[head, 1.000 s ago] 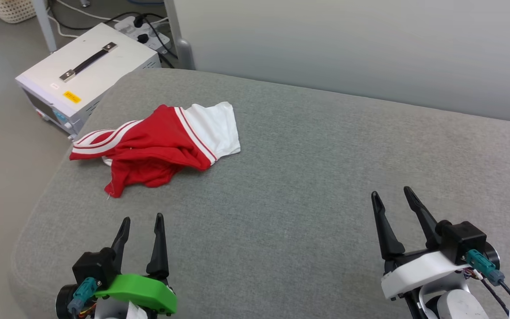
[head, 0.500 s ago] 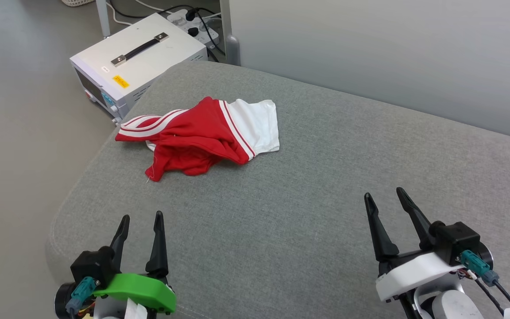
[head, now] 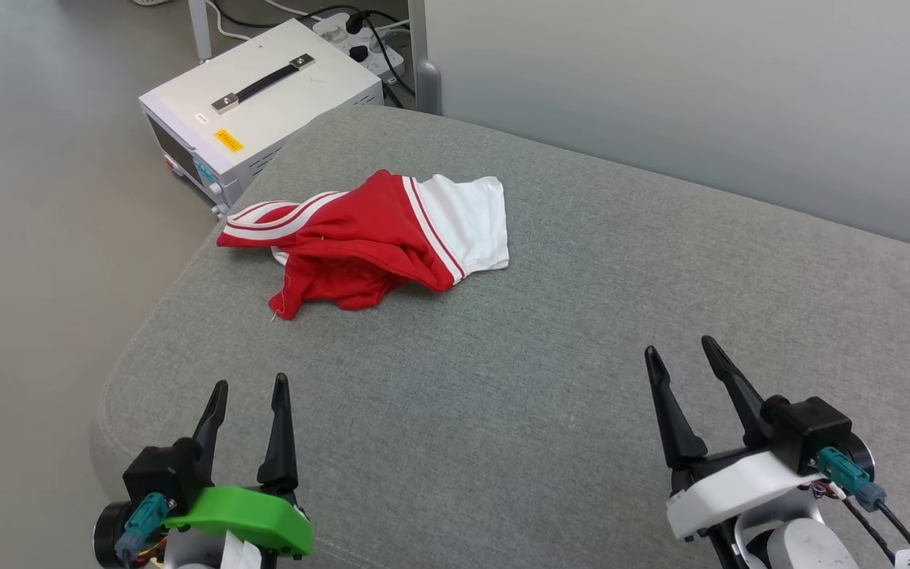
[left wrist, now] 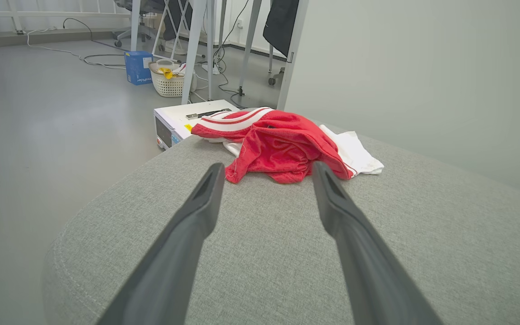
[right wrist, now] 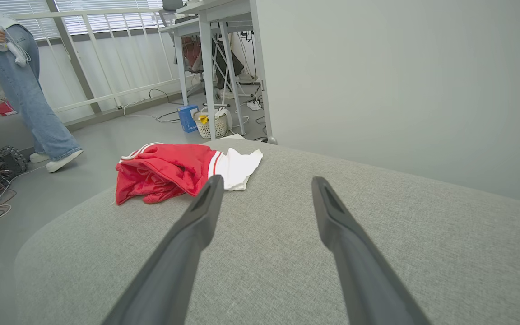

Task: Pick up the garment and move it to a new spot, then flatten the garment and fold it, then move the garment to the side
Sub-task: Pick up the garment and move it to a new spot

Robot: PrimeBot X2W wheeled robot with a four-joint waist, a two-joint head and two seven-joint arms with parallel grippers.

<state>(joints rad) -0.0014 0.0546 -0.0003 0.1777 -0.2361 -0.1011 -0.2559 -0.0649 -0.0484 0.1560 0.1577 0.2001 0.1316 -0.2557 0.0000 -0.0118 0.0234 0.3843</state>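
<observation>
The garment point(head: 360, 241), red with a white sleeve and white-and-red striped trim, lies crumpled near the far left corner of the grey cushion point(head: 550, 332). The left wrist view has the garment point(left wrist: 282, 146) straight ahead beyond the fingers, and the right wrist view has the garment point(right wrist: 169, 169) ahead to the left. My left gripper point(head: 250, 386) hovers open over the cushion's near left, well short of the cloth. At the near right my right gripper point(head: 678, 348) is open too, with nothing between its fingers.
A white equipment box point(head: 261, 99) with a black handle stands on the floor just past the cushion's left corner, with a power strip point(head: 356, 39) and cables behind it. A pale wall point(head: 700, 87) runs behind the cushion. A person point(right wrist: 25, 81) in jeans stands far off.
The whole head view has shifted, so the camera turned left; garment and box now sit further right in it. Both grippers stay open and almost still. The garment has not moved on the cushion.
</observation>
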